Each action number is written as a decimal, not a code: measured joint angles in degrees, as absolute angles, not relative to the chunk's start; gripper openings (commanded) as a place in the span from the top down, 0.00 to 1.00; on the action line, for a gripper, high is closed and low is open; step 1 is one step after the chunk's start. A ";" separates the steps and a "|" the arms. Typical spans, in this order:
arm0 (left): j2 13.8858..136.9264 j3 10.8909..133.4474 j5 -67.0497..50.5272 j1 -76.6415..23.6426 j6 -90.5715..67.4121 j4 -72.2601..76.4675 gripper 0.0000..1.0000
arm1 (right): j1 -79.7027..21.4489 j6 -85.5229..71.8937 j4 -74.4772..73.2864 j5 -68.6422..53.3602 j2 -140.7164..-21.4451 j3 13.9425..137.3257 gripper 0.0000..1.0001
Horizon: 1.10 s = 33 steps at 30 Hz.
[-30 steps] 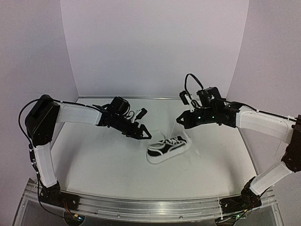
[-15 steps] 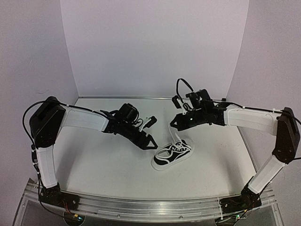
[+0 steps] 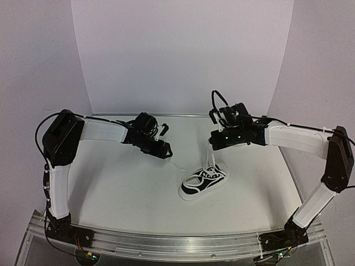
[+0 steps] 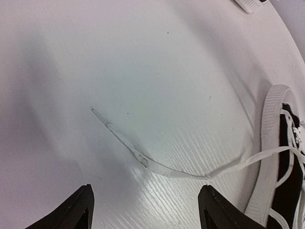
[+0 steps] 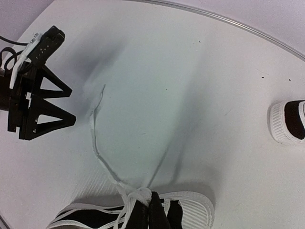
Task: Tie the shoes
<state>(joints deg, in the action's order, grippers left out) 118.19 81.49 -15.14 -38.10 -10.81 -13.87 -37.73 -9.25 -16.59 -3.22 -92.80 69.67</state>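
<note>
A small black low-top sneaker with a white rubber sole (image 3: 203, 182) is seen near the middle of the white desk (image 3: 111, 188), laid along the 8-to-2 o'clock line in the top view. The right gripper (image 3: 213, 142) is held above it at 12 o'clock. Its jaws are pressed together on a white lace (image 3: 208, 159), which is drawn up taut from the eyelets. The left gripper (image 3: 165, 150) is placed at 10 o'clock from the sneaker, low over the desk, with its jaws spread and nothing between them. A second, loose white lace (image 4: 143, 161) is trailed flat across the desk from the sneaker toward those spread jaws. The end of a second black sneaker (image 5: 287, 121) is caught at the 3 o'clock edge of the right wrist view, well apart from the first.
</note>
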 measured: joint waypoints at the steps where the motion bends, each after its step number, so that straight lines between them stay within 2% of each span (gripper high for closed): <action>1: 119.17 82.43 -14.40 -38.28 -10.83 -14.31 0.23 | -37.65 -9.24 -16.77 -2.32 -92.86 69.64 1.00; 5: 123.30 85.38 -12.05 -39.58 -10.73 -16.53 0.26 | -37.63 -9.00 -16.93 1.92 -94.91 70.97 0.99; 8: 125.80 88.23 -10.66 -40.83 -10.24 -17.35 0.37 | -37.63 -8.45 -17.05 4.89 -99.23 74.91 0.91; 10: 127.25 90.48 -9.36 -41.77 -9.87 -18.31 0.54 | -37.61 -8.07 -16.95 6.59 -102.02 77.74 0.79; 12: 128.43 92.38 -8.23 -42.63 -8.96 -19.48 0.69 | -37.55 -7.56 -16.74 7.95 -104.42 80.18 0.60; 14: 128.76 92.87 -7.48 -43.20 -8.76 -20.01 0.84 | -37.35 -7.99 -16.74 8.02 -104.97 80.66 0.47; 15: 128.78 92.92 -7.32 -43.42 -8.56 -20.38 0.92 | -37.19 -8.05 -16.73 7.81 -104.90 80.56 0.42; 17: 128.63 92.56 -7.22 -43.65 -8.54 -20.64 1.00 | -36.66 -8.74 -16.41 6.47 -103.65 79.01 0.36; 26: 117.15 84.19 -12.11 -43.51 -9.13 -17.18 1.00 | -33.07 -15.41 -16.18 -7.66 -86.85 56.74 0.34; 33: 102.82 83.96 -18.27 -43.51 -10.09 -9.17 1.00 | -32.40 -18.06 -10.97 -19.10 -91.75 49.29 0.37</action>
<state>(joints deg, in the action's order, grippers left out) 102.82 83.96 -18.27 -43.51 -10.09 -9.17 -32.40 -18.06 -10.97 -19.10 -91.75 49.29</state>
